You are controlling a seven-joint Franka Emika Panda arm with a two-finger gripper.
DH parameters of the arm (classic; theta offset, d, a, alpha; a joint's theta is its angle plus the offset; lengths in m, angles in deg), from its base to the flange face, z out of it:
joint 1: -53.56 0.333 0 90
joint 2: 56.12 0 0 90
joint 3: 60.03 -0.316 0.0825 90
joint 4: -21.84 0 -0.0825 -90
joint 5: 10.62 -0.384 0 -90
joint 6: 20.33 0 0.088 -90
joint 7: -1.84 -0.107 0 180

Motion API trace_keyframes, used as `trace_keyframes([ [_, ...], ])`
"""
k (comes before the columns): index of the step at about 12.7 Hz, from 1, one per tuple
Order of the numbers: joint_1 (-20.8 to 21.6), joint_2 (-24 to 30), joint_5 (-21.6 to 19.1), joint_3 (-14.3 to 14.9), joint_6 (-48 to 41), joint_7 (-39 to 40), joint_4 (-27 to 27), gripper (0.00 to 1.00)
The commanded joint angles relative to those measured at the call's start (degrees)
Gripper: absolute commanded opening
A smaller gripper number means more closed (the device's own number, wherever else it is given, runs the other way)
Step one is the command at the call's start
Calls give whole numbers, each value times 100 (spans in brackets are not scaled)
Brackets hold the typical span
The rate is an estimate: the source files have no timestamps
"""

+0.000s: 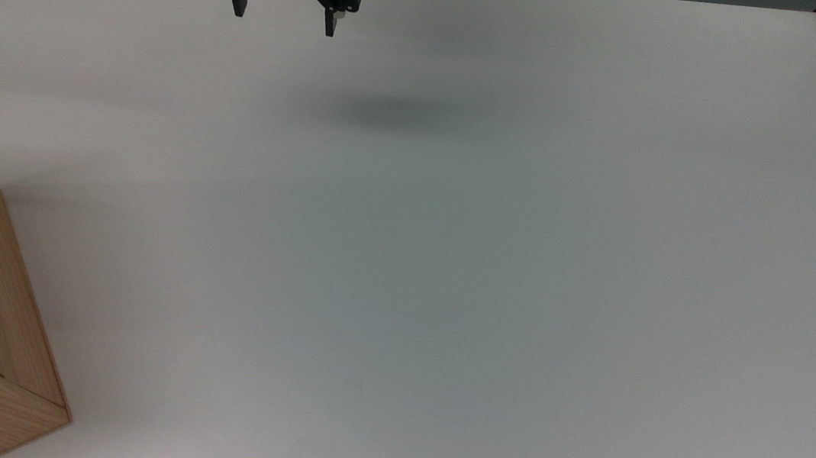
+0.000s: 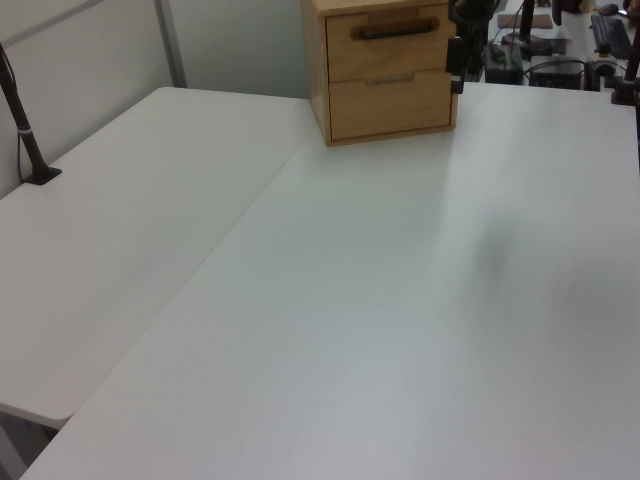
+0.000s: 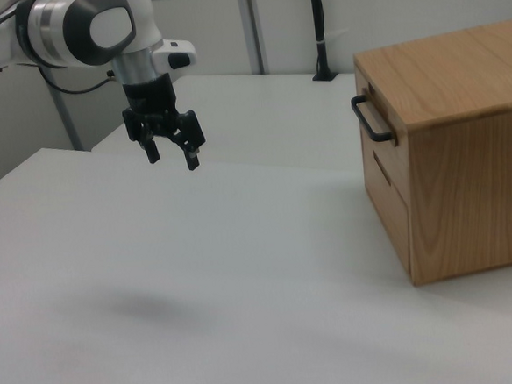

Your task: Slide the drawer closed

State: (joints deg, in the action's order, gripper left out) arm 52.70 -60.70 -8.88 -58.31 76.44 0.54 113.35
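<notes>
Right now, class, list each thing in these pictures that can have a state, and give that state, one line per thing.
drawer: pushed in, front about flush with the cabinet.
lower drawer: shut.
gripper: open, empty, hanging above the table, apart from the cabinet.
cabinet: upright on the table.
</notes>
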Motion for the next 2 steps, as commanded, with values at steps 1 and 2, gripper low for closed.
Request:
trace_keyframes([
  [1,7,72,29,57,0,51,35,100],
  [2,-2,11,20,57,8,42,-10,100],
])
